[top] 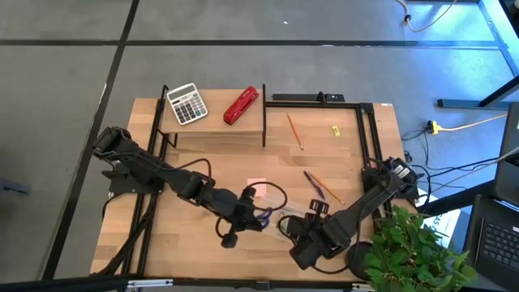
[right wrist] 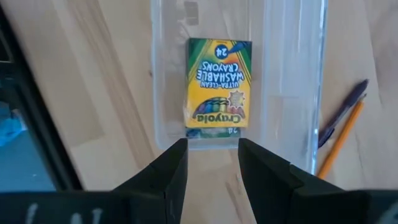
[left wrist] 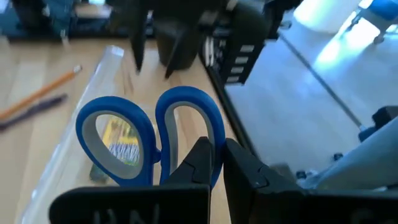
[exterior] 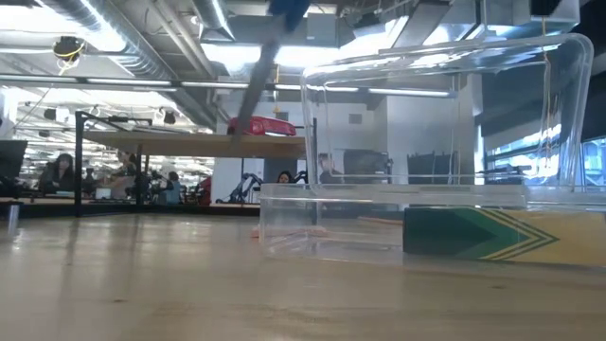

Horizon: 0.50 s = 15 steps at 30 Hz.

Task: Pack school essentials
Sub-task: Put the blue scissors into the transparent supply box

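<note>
Your blue-handled scissors [left wrist: 152, 134] hang pinched above the clear box [right wrist: 292, 74], where a crayon pack [right wrist: 219, 84] lies flat; pencils [top: 293, 130] lie apart.

The yellow-and-green crayon box [right wrist: 219, 84], at the centre of the right wrist view inside a clear plastic case [right wrist: 292, 74], carries the readable print. It appears upside down in that frame: "Crayola" in large letters low on the box, "ULTRA-CLEAN WASHABLE CRAYONS" above it, and the number "24" at the upper edge and again at the lower edge. In the left wrist view its lettering is too blurred to read.
</note>
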### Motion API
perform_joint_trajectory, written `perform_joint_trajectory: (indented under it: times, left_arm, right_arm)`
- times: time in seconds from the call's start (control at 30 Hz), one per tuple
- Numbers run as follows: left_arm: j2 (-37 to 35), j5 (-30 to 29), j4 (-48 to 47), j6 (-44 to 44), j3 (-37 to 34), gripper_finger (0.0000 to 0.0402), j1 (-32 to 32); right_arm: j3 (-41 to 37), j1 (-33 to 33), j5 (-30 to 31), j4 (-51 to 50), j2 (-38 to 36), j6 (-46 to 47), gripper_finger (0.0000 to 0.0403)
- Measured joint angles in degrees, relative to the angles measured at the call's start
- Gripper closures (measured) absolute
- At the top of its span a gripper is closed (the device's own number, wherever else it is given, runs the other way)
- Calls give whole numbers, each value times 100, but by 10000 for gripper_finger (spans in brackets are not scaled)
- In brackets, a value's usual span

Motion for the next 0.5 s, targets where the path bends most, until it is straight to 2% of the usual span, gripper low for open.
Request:
perform_joint_trajectory:
  times: [0.23, 0.5]
  left_arm:
    - [29, 12, 256, 132, 0, 395, -4]
    - [406, 13, 471, 140, 0, 395, -4]
  right_arm:
    - [-405, -1, 8, 0, 0, -35, 258]
    - [-572, -6, 151, -87, 2, -167, 258]
